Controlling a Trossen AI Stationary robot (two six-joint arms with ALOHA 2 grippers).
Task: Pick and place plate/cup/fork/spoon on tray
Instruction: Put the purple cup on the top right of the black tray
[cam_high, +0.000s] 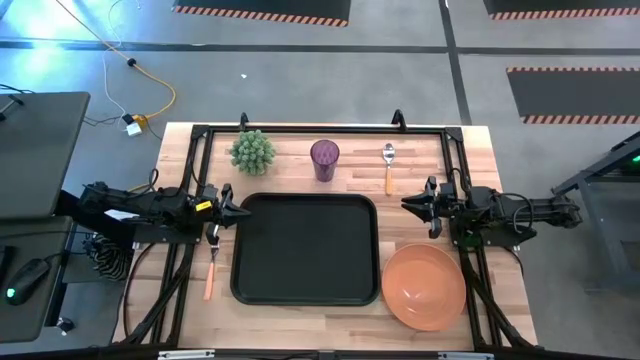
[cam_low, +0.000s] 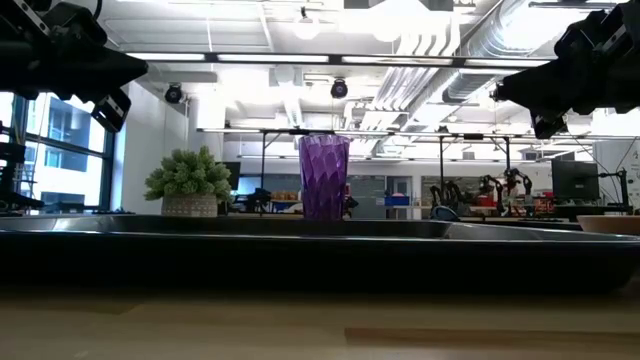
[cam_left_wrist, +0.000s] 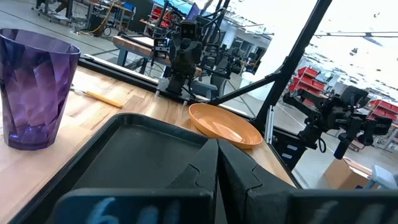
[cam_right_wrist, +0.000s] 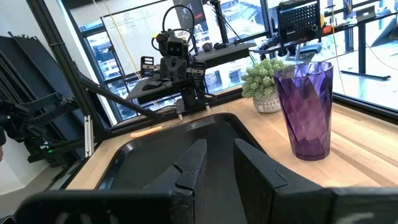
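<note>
The black tray (cam_high: 305, 248) lies in the middle of the table. On the wood at its near right corner rests the orange plate (cam_high: 423, 286). Beyond the tray's far edge stands the purple cup (cam_high: 324, 158), upright, and to its right lies the spoon (cam_high: 388, 167). The fork (cam_high: 211, 265) lies along the tray's left side. My left gripper (cam_high: 238, 210) hovers level over the tray's left edge, its fingers (cam_left_wrist: 217, 146) shut with nothing between them. At the tray's right side my right gripper (cam_high: 408, 203) hovers level, its fingers (cam_right_wrist: 219, 144) a little apart, holding nothing.
A spiky green plant in a small pot (cam_high: 252, 151) stands at the far left, beside the cup. A black metal frame (cam_high: 320, 128) runs along the far edge and down both sides of the table. Bare wood shows in front of the tray.
</note>
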